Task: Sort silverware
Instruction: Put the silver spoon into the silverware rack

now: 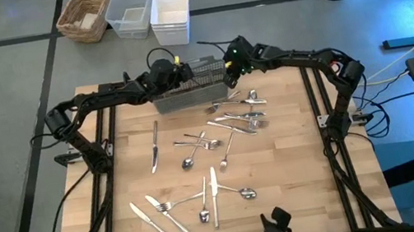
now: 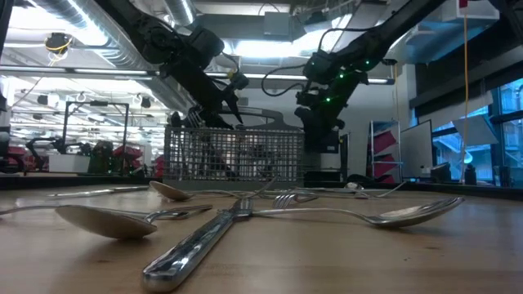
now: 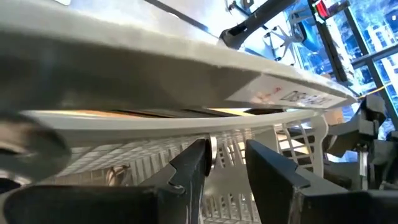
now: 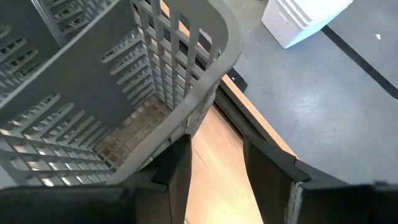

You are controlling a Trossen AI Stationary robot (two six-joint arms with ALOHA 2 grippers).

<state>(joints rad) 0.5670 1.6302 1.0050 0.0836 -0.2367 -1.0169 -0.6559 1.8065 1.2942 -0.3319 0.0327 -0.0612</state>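
On the near part of the wooden surface (image 1: 299, 168) the silverware (image 1: 206, 162) lies loose and scattered: three knives near the front edge and one more farther back on the left, roughly five spoons, and a tangle of forks toward the right that overlap too much to count exactly. Beyond them, at the far edge, stands one grey caddy (image 1: 190, 85). The left hand (image 1: 175, 73) hangs at the caddy's middle, its fingers (image 3: 189, 168) parted with a thin piece of the caddy's mesh between them; whether they pinch it I cannot tell. The right hand (image 1: 231, 70) is at the caddy's right end, fingers (image 4: 177, 165) spread apart, just beside its outer wall and holding nothing.
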